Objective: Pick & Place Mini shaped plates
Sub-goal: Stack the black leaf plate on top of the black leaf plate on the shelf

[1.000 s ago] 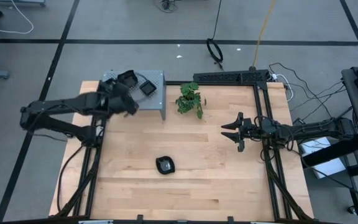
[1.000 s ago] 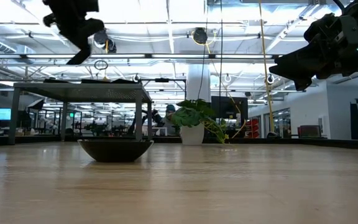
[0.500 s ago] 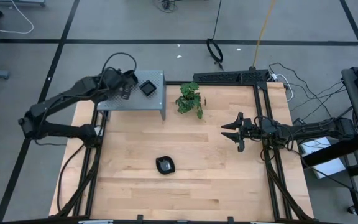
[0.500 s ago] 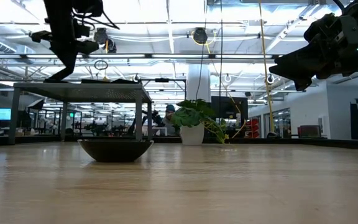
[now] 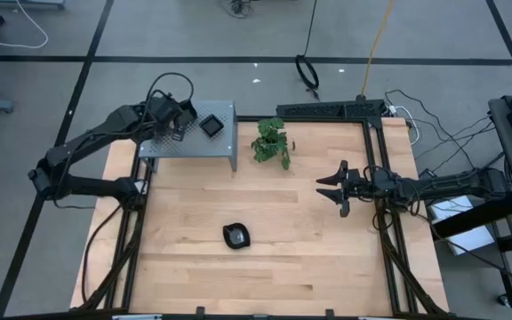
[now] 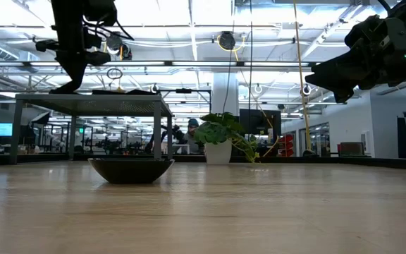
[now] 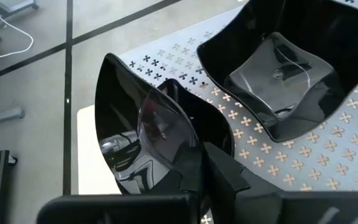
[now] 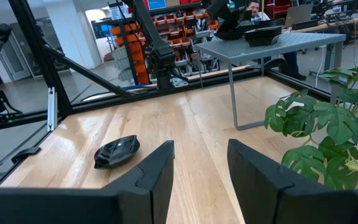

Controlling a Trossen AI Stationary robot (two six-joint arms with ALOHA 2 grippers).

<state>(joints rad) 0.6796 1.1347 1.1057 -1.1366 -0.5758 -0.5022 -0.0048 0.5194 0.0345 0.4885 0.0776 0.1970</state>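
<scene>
Left gripper (image 5: 174, 127) over shelf (image 5: 223, 142), clamped on rim of plate (image 7: 148, 140); second plate (image 7: 284, 81) flat on shelf just beside. Third plate (image 5: 236, 236) on table (image 5: 327, 258). Right gripper (image 5: 333, 188) parked above table near plant (image 5: 272, 142), fingers spread, empty.

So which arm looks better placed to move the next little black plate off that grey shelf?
The left. Its end effector is already at the grey shelf, shut on a black plate. The right end effector hangs open over the table's far side.
</scene>
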